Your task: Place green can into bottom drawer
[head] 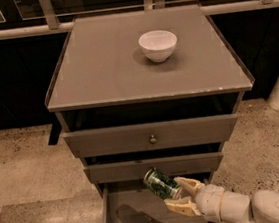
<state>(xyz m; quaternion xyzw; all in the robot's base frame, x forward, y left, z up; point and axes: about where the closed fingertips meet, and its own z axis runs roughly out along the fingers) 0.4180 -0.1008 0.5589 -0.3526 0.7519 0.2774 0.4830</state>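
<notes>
Mottled dark-green and white leafy print on the small metal drink can [162, 184], silver at its end. Pale cream-tan on the two-finger gripper [173, 194], clamped around that can just above the grey-brown plank floor of the open wooden bottom drawer [135, 209]; white on the arm [231, 208] behind. Plain white on the round bowl [158, 45]. Matt grey-brown over the cabinet top [104, 67]. Speckled beige on the stone floor [24, 162].

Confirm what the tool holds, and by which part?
The green can, tilted, pinched at its lower-right end by the tool, over the open bottom drawer.
</notes>
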